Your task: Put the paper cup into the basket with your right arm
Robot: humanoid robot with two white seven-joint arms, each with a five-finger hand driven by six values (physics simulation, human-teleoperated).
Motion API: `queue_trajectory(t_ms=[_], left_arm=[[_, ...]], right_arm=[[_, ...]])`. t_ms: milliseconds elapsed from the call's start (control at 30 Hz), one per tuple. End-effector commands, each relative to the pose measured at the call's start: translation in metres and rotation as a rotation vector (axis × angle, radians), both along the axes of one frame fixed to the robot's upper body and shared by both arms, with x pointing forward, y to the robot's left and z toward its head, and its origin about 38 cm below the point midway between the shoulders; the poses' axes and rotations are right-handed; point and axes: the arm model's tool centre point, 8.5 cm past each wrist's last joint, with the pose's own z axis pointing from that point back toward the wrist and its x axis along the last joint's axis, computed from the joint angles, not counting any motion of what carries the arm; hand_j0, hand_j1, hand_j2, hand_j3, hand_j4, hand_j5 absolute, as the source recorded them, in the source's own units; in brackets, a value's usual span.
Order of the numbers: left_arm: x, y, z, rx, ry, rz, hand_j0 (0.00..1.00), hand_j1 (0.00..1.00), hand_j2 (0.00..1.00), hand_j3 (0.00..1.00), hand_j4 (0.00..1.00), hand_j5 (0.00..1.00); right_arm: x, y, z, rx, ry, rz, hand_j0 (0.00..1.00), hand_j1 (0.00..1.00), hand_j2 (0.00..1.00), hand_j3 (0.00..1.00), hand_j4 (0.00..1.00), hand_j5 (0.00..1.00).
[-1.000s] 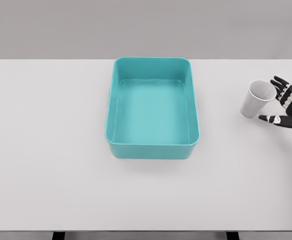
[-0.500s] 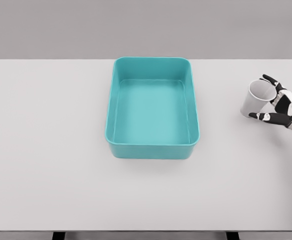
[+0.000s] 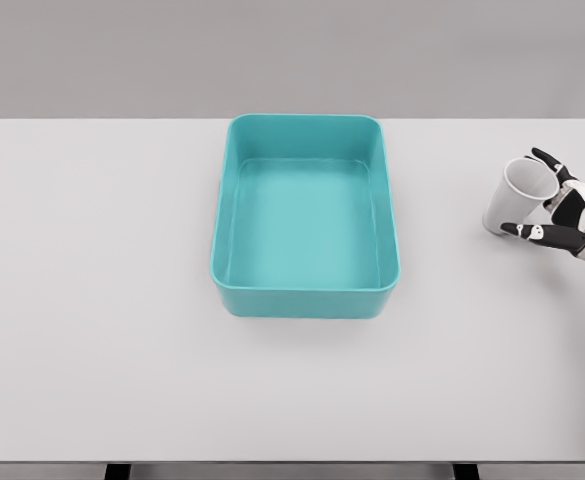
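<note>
— What sits in the basket [image 3: 306,215]?

— Nothing. The teal basket stands near the middle of the white desk [image 3: 102,300], a little toward the far edge, its rectangular floor bare and its rounded rim clear on all sides.

— And the paper cup [image 3: 515,196]?

— Well apart from the basket, out by the desk's right edge. It is white, tilted, with its open mouth turned up and to the right; I see nothing inside it.

— Is the right hand [image 3: 564,213] on it?

— Yes. Its arm comes in from the right edge, and the hand wraps the cup: dark fingers [image 3: 549,160] curl over the rim at the far side, and the thumb lies along the near side of the wall. The cup is held between them. Whether its base still touches the desk, I cannot tell.

— How much room lies between?

— A bare strip of desk runs from the cup to the basket's right wall. The wide left half and the near part in front of the basket are open too.
</note>
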Motion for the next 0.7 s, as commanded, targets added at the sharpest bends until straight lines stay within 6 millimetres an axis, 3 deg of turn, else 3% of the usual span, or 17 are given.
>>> queue_trajectory(t_ms=[0,467,600,667], left_arm=[[0.0,0.0,0.0,0.0,0.0,-0.001,1.0,1.0,1.0,1.0,1.0,1.0],[0.0,0.0,0.0,0.0,0.0,-0.001,1.0,1.0,1.0,1.0,1.0,1.0],[0.0,0.0,0.0,0.0,0.0,0.001,1.0,1.0,1.0,1.0,1.0,1.0],[0.0,0.0,0.0,0.0,0.0,-0.001,1.0,1.0,1.0,1.0,1.0,1.0]], right_arm=[[-0.0011,0.0041,-0.0069,-0.056,0.025,0.027,1.0,1.0,1.0,1.0,1.0,1.0],[0.0004,0.0041,-0.0017,-0.06,0.015,0.031,0.99,0.99,0.99,0.99,0.99,0.99],[0.0005,0.0046,-0.0022,-0.063,0.018,0.032,0.73,0.73,0.73,0.73,0.73,0.73],[-0.0001,0.0035,-0.0018,-0.066,0.018,0.032,0.66,0.66,0.66,0.66,0.66,0.66]])
